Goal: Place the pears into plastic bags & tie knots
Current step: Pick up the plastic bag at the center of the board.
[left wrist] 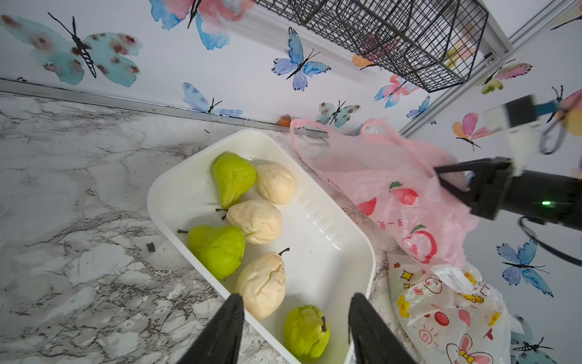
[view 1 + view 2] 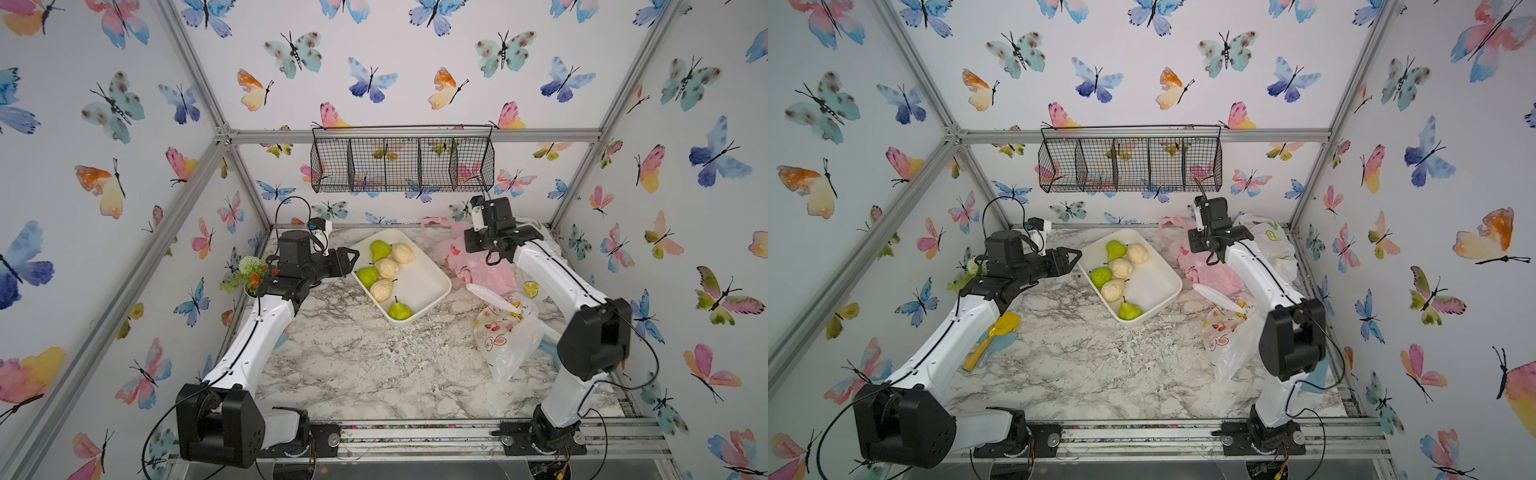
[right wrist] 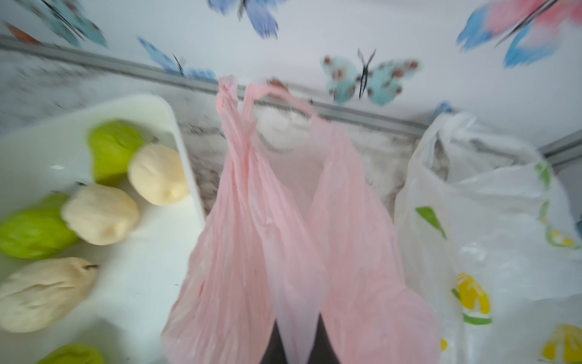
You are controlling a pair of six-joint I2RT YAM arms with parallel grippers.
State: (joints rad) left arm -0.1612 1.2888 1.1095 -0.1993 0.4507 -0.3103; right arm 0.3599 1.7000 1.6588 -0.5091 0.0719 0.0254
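Left gripper (image 1: pixel 296 297): jaws apart beside the tray, fingertips cropped in my wrist view. Tray (image 2: pixel 436 297), glossy white, mid-table: six pears (image 2: pixel 386 268), dimpled green and cream. Right gripper (image 3: pixel 296 343): blurred for me, pinching the crinkled pink bag (image 3: pixel 283 220). Lemon bag (image 3: pixel 491 239): translucent, cut off.

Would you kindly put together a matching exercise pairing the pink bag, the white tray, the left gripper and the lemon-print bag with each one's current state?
1. pink bag
2. white tray
3. left gripper
4. lemon-print bag

A. open, holding nothing
B. holds six pears
C. pinched in the shut right gripper
D. crumpled at the far right corner of the table

Pairs: 1-C, 2-B, 3-A, 4-D.
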